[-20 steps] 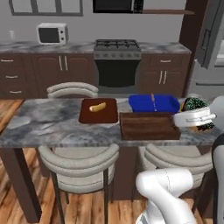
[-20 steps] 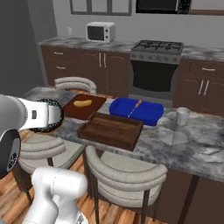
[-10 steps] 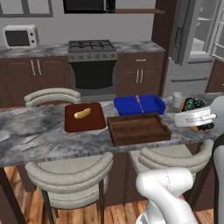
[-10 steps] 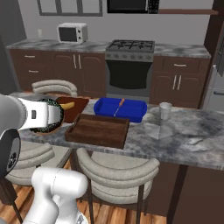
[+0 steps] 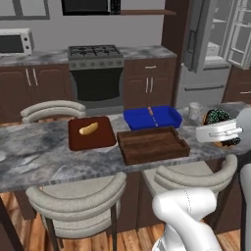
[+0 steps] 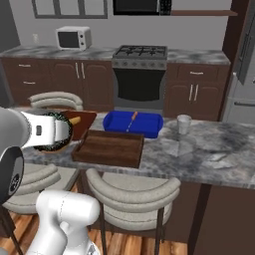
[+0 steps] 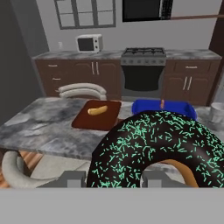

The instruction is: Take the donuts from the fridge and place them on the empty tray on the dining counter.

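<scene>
Marbled dining counter ahead, dark wooden tray at centre, nothing on it. Chocolate sprinkled donut pinched in gripper, held short of the counter at tray's three o'clock. Fridge door ajar at one o'clock. Judged midway: placing pending, red donut unseen, likely unfetched.

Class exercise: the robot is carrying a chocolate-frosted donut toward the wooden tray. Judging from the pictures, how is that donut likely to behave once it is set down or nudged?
The donut is a ring, so set on edge it might roll; laid flat it should stay put. The tray has a low raised rim that would probably stop a slide. The gripper holds the donut by just one side, which suggests it is light.
</scene>
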Available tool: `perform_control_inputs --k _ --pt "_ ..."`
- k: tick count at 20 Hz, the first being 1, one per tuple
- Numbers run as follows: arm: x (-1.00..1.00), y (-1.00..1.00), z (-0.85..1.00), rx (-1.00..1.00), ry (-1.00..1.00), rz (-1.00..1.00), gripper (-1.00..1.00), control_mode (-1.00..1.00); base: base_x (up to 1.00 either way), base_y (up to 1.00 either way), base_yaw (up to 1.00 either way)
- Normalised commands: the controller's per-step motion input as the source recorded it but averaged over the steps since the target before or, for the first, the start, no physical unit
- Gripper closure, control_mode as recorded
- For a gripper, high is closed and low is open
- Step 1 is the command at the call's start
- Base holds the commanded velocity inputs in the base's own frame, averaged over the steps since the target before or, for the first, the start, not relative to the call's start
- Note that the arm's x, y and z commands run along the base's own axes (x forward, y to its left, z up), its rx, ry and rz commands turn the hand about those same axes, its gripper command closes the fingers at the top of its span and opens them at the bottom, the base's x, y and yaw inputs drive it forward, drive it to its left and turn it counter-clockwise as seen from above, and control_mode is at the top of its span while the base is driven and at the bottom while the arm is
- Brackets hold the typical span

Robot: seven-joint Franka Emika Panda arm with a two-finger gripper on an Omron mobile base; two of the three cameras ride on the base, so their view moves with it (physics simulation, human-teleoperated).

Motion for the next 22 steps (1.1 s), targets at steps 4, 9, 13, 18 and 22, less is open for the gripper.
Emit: perform_control_inputs --k 4,9,13,18,22 --pt "0.0 0.0 0.0 0.0 0.0 0.0 1.0 1.0 0.89 0.49 -0.2" --pt "0.2 0.0 -0.03 0.0 0.02 0.0 1.0 -1.0 0.37 0.07 -0.03" --pt "1.0 0.01 -0.26 0.04 0.14 0.0 1.0 -1.0 0.0 0.0 0.0" --pt "0.84 0.2 -0.43 -0.01 0.09 -0.04 1.0 -1.0 0.0 0.0 0.0" --pt "0.8 0.1 -0.58 -0.09 0.17 -0.11 1.0 -1.0 0.0 0.0 0.0"
